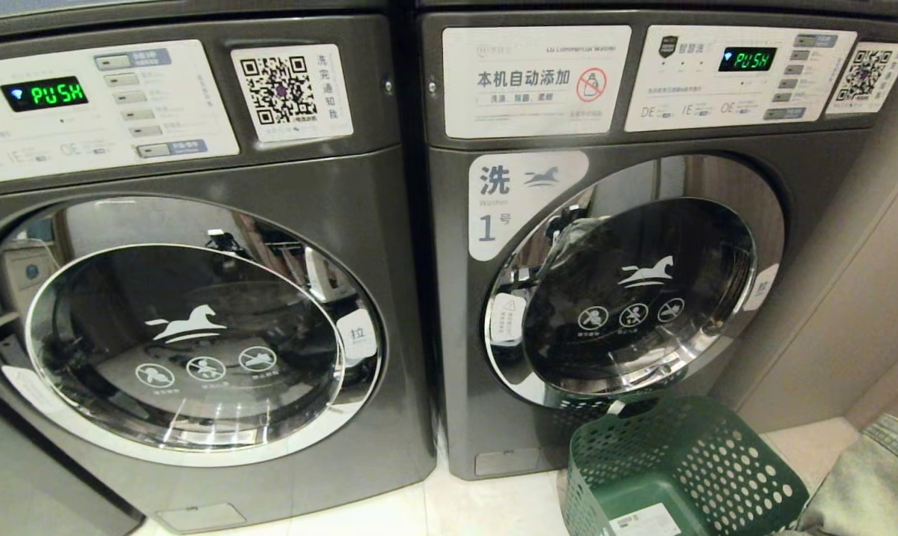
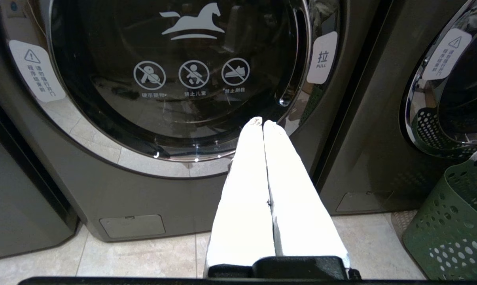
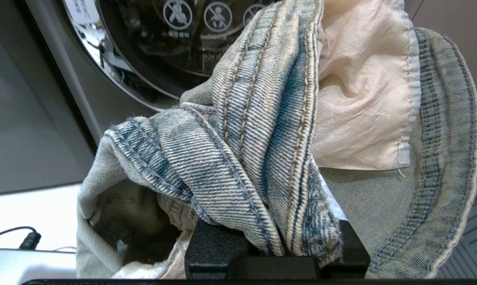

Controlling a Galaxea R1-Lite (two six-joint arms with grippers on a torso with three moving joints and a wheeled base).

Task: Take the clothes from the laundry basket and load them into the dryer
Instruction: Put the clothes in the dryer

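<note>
Pale blue denim jeans (image 3: 262, 130) with a cream pocket lining hang bunched over my right gripper (image 3: 280, 241), which is shut on them; its fingers are hidden under the cloth. A corner of the jeans (image 1: 870, 480) shows at the head view's lower right. The green perforated laundry basket (image 1: 680, 465) stands on the floor before the right-hand machine (image 1: 628, 298); no clothes show inside it. Two grey front-loading machines stand side by side with round doors closed, and I cannot tell which is the dryer. My left gripper (image 2: 263, 122) is shut and empty, low before the left machine's door (image 2: 183, 71).
The basket (image 2: 452, 221) sits right of my left gripper. A beige wall (image 1: 851, 298) closes in the right side. Pale floor tiles (image 2: 143, 253) run along the machines' feet. A dark cabinet (image 2: 21, 190) flanks the left machine.
</note>
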